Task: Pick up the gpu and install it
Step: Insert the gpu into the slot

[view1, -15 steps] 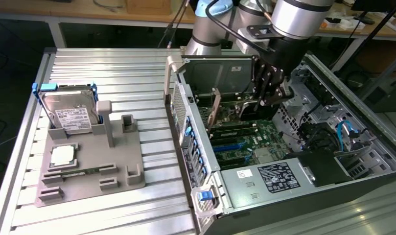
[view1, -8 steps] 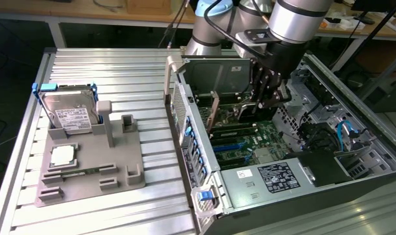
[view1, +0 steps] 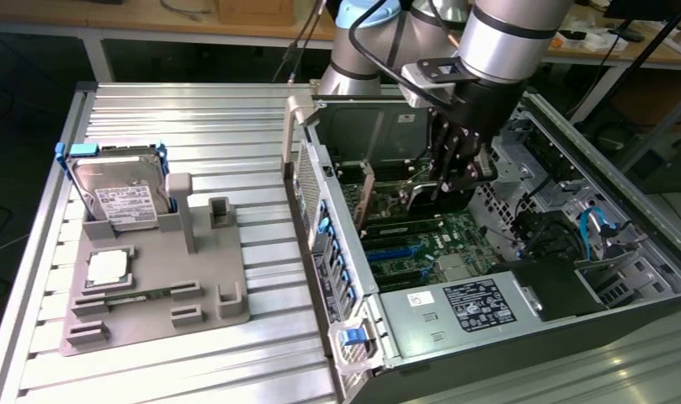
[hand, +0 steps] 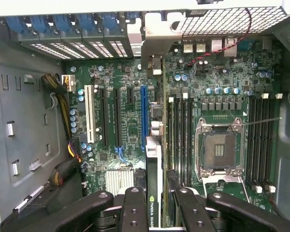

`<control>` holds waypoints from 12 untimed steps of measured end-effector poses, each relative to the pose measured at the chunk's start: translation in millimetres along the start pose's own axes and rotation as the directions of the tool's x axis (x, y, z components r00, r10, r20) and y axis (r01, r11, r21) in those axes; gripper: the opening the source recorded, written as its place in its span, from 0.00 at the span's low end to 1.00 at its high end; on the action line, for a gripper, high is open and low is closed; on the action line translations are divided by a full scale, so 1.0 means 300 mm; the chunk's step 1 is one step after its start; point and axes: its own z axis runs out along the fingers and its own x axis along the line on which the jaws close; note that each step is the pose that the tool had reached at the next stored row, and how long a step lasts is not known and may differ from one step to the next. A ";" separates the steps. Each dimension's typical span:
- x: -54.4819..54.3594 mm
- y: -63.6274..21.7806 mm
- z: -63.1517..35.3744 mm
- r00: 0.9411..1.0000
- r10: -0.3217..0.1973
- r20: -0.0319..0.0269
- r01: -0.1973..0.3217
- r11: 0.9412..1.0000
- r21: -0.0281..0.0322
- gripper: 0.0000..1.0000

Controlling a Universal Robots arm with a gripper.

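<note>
Status: pick-up complete, installation incomplete. My hand (hand: 157, 205) is closed part-way on the gpu (hand: 153, 159), clamping the card edge-on between its fingers (hand: 134, 208). The card hangs inside the open computer case (view1: 317, 210), which stands along the counter (view1: 183, 109) edge at the exterior view's right. It is above the motherboard (hand: 130, 125), just beside the blue expansion slot (hand: 144, 111) and roughly parallel to it. I judge that the card is not yet seated: insertion into a slot and release remain to be done
</note>
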 end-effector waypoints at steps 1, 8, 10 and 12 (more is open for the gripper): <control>0.002 0.001 0.003 1.000 0.000 0.000 0.000 1.000 0.000 0.27; 0.014 0.004 0.024 1.000 0.000 0.000 0.000 1.000 0.000 0.27; 0.018 0.005 0.029 1.000 0.000 0.000 0.000 1.000 0.000 0.27; 0.026 0.009 0.034 1.000 0.000 0.000 0.000 1.000 0.001 0.27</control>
